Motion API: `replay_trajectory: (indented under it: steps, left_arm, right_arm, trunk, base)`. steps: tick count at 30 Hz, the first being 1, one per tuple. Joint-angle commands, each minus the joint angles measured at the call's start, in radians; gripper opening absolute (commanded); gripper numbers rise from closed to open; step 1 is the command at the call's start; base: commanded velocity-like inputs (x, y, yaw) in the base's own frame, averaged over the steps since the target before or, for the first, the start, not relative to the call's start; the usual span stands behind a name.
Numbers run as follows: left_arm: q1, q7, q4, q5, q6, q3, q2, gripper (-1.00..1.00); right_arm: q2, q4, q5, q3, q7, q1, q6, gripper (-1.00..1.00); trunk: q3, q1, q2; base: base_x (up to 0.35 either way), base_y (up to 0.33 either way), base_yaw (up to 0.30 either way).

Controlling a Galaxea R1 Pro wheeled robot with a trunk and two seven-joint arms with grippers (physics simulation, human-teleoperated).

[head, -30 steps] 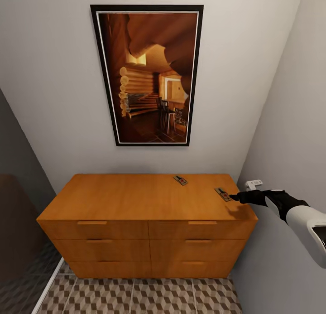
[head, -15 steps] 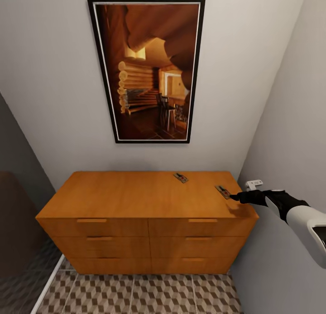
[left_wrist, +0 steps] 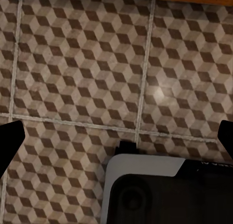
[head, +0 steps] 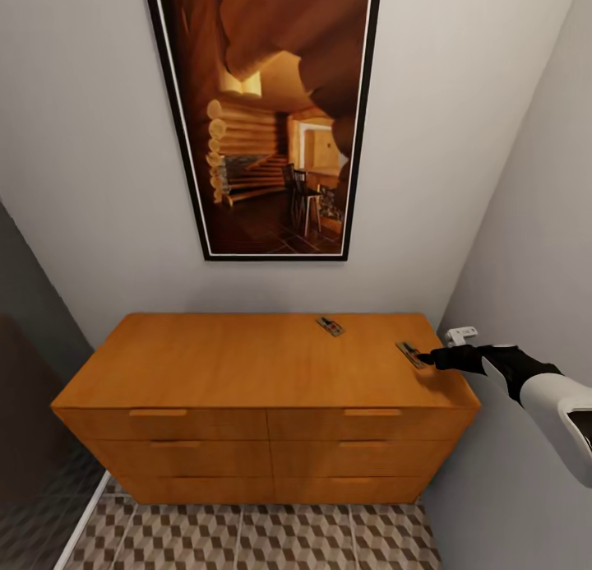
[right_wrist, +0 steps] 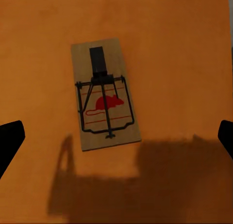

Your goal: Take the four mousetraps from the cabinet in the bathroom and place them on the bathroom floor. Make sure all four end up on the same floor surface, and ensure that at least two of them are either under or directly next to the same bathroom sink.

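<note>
Two mousetraps lie on top of the orange-brown cabinet [head: 247, 364]: one [head: 330, 326] near the back, another [head: 409, 353] close to the right end. My right gripper [head: 427, 359] hovers just over the right-end trap, open; between its spread fingers lies this mousetrap [right_wrist: 104, 100], flat, with black wire and a red mouse print, and its shadow falls on the wood. My left gripper [left_wrist: 116, 141] is open above the cube-pattern bathroom floor [left_wrist: 73, 64], with nothing between its fingers. The sink is out of view.
A large framed picture [head: 263, 118] hangs on the wall above the cabinet. A grey wall runs close along the cabinet's right end, with a small white fixture [head: 460, 335] on it. Patterned floor [head: 247, 537] lies in front of the drawers.
The whole head view has shifted, so the camera moved; the cabinet looks a little larger. My right gripper stays beside the right-end mousetrap.
</note>
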Motion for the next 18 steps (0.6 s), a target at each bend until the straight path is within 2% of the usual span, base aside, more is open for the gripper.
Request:
replay_trajectory:
  steps: [1, 18]
  left_arm:
    - [-0.001, 0.002, 0.001, 0.004, -0.004, -0.008, 0.000, 1.00]
    - [-0.001, 0.002, 0.001, 0.004, -0.004, -0.008, 0.000, 1.00]
  right_arm:
    - [0.000, -0.002, 0.002, 0.003, 0.003, -0.001, 0.005, 1.00]
    - [0.001, -0.001, 0.001, 0.004, 0.003, -0.001, 0.005, 1.00]
  trunk:
    - [-0.004, 0.001, -0.002]
    - [-0.015, 0.001, -0.002]
  base:
    - [0.073, 0.000, 0.000]
    - [0.008, 0.000, 0.000]
